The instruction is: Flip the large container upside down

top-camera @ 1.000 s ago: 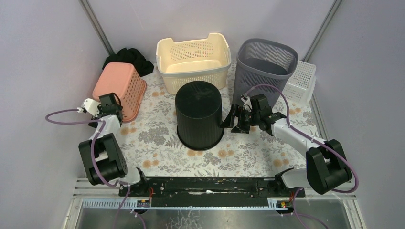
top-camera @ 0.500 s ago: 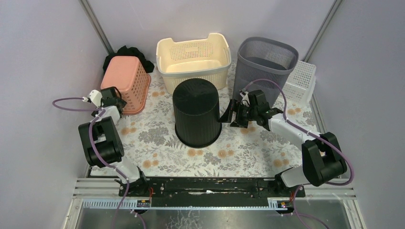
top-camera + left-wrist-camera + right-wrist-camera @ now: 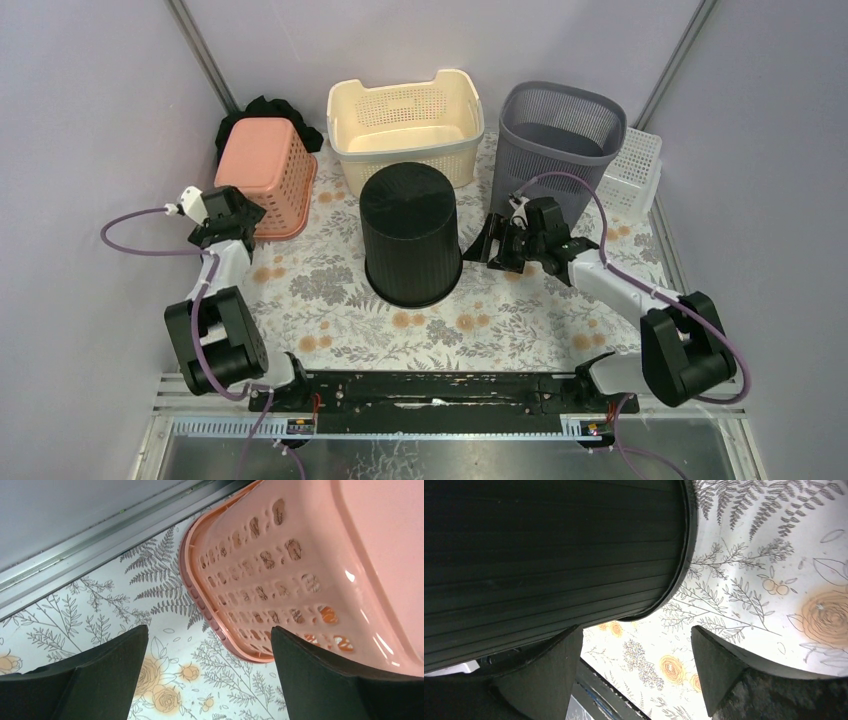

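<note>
The black container [image 3: 412,235] apparently rests mouth-down on the table [image 3: 330,290], so the right gripper [image 3: 487,244], jaws open just beside it, and the left gripper [image 3: 230,213], jaws open well apart from it, need only retreat.

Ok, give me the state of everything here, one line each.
Black bin: upside down, not gripped.
Pink basket: upside down.
Cream basket: upright, empty.
Grey bin: upright.
White basket: tilted, at far right.
Black cloth: bunched, far left corner.
Left tool: open, empty.
Right tool: open, empty.
</note>
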`<state>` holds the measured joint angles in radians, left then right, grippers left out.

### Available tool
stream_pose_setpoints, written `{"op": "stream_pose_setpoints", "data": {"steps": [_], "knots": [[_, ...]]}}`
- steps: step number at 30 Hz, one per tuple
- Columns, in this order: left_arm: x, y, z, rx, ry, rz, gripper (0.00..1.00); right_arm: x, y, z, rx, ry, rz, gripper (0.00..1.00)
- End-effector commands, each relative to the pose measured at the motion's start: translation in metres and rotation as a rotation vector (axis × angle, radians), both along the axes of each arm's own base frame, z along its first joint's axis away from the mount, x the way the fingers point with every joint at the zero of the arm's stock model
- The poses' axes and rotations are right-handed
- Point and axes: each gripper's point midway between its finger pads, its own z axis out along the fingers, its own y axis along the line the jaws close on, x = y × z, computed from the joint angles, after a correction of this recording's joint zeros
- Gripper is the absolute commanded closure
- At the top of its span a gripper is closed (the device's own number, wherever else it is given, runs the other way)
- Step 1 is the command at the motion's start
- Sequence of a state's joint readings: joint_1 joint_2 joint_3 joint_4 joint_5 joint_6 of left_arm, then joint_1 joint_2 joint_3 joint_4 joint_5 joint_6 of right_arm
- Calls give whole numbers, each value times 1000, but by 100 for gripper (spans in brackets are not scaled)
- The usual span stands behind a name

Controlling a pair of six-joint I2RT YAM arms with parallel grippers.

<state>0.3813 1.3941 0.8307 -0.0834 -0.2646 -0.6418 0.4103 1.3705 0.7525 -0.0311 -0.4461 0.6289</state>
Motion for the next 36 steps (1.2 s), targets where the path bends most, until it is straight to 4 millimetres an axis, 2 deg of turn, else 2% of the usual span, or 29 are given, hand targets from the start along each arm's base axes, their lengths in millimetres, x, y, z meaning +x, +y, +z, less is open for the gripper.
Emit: {"op": "stream_pose_setpoints", "data": {"steps": [1, 7, 10, 13, 16, 20, 25, 28, 31, 36], "knots": [[-6, -11, 10, -8, -41, -27, 0, 0, -16, 13, -27, -46, -80, 14], [-18, -34, 35, -39, -117, -57, 0, -3, -31, 25, -60, -70, -164, 18], [-19, -54, 51, -49, -148, -118, 0, 6, -38, 40, -72, -105, -226, 22], [-17, -82, 75, -43, -209, -227, 0, 19, -46, 56, -78, -138, -304, 29], [-23, -106, 102, -24, -263, -313, 0, 33, -46, 71, -37, -184, -362, 34], [-33, -130, 131, -18, -333, -383, 0, 55, -25, 74, 56, -178, -361, 32], [-38, -155, 151, -31, -359, -462, 0, 83, 4, 73, 254, -218, -355, 21], [-42, -159, 164, -25, -368, -474, 0, 91, 24, 59, 283, -201, -322, 19], [-48, -166, 186, -31, -409, -500, 0, 91, 47, 46, 282, -187, -264, 19], [-58, -174, 217, -33, -457, -532, 0, 66, 86, 18, 252, -142, -181, 19]]}}
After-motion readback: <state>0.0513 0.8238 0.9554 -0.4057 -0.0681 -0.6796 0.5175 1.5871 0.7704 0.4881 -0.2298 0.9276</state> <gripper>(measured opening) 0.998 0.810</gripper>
